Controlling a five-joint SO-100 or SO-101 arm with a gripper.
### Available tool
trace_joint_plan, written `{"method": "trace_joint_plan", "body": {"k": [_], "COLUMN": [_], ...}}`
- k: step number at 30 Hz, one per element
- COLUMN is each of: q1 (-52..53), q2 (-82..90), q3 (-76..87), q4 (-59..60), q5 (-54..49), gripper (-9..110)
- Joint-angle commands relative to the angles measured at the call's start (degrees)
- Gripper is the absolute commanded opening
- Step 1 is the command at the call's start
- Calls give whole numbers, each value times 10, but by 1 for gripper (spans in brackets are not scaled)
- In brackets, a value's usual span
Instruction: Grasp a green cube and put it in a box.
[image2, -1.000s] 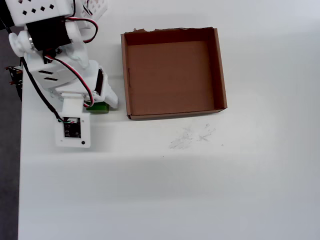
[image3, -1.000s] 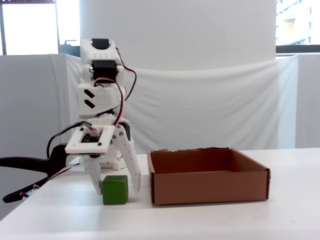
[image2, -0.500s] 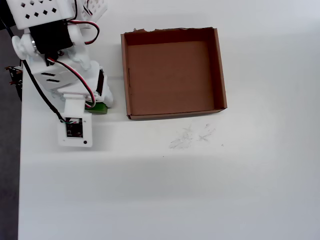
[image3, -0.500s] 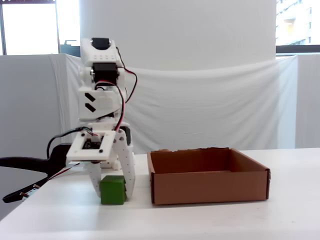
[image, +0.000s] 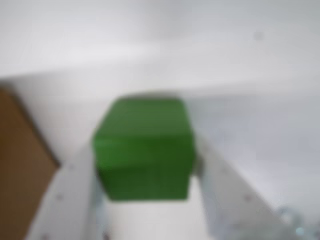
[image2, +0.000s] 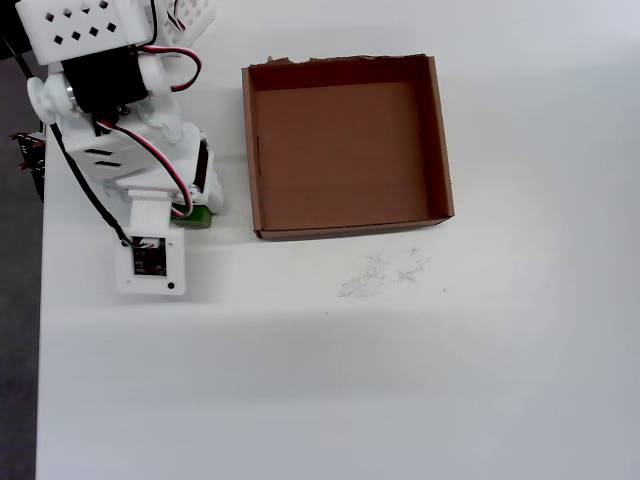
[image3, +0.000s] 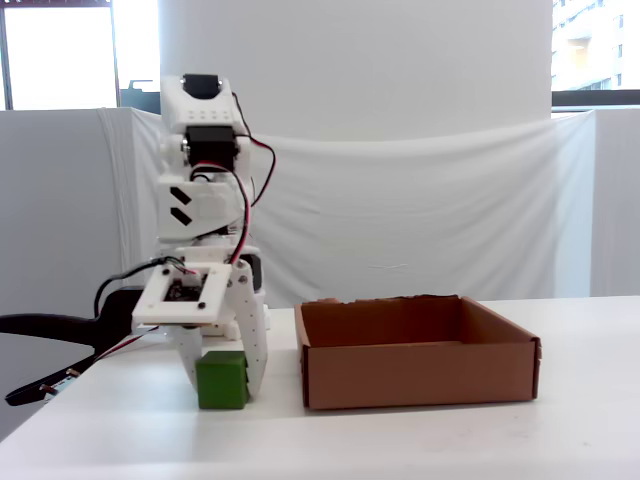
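Observation:
The green cube (image: 145, 150) sits between my two white fingers in the blurred wrist view, touching both of them. My gripper (image: 145, 157) is shut on it. In the fixed view the cube (image3: 222, 380) is at table level under the gripper (image3: 224, 372), just left of the box (image3: 420, 375). In the overhead view only a green sliver of the cube (image2: 194, 214) shows beneath the arm, where the gripper (image2: 188, 207) is, left of the box's near-left corner. The brown cardboard box (image2: 350, 232) holds nothing. Its edge shows at the left of the wrist view (image: 20, 165).
The white table (image2: 400, 380) spreads in front of and to the right of the box, with faint scratch marks (image2: 385, 272) near the box's front wall. The arm's base and cables (image2: 100, 90) stand at the back left by the table edge.

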Motion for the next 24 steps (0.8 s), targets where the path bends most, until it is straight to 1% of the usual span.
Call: {"method": "trace_joint_plan", "body": {"k": [1,15,24], "q1": [-3,-9,-16], "q2": [5,47,88], "q3": [-38,-79,-123], "q4": [19,75,131], "q5": [-3,-3,-1], "gripper": [17,16,15]}}
